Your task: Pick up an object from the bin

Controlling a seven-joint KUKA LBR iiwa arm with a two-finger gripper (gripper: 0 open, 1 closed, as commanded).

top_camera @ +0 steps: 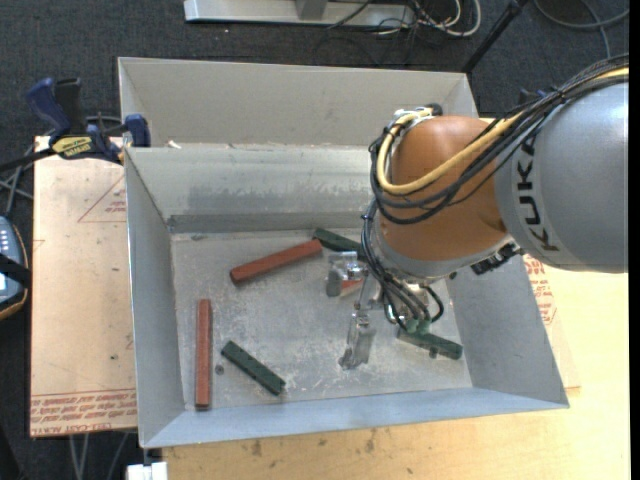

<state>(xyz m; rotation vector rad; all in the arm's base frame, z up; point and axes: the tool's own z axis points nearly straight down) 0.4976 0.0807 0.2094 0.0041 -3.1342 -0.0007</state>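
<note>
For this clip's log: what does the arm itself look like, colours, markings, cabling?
A thick silver-grey arm with black KUKA lettering. Its wrist wears a rounded orange cover, with black and pale yellow cables looped across it. It ends in a slim bare-metal claw.

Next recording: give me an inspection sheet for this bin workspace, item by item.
Surface: grey metal bin, floor dusty.
Job's things: three red-brown sticks, one slanted mid-bin, one along the left wall, one mostly hidden at the hand; dark green sticks front left, right of the hand, and at the back, partly under the arm.
Clutter: nothing seen.
Grippers: hand low over the floor; open or shut unclear.
Cables: cream and black cables loop over the orange wrist cover.
Surroundings: dark carpet, floor cables.
</note>
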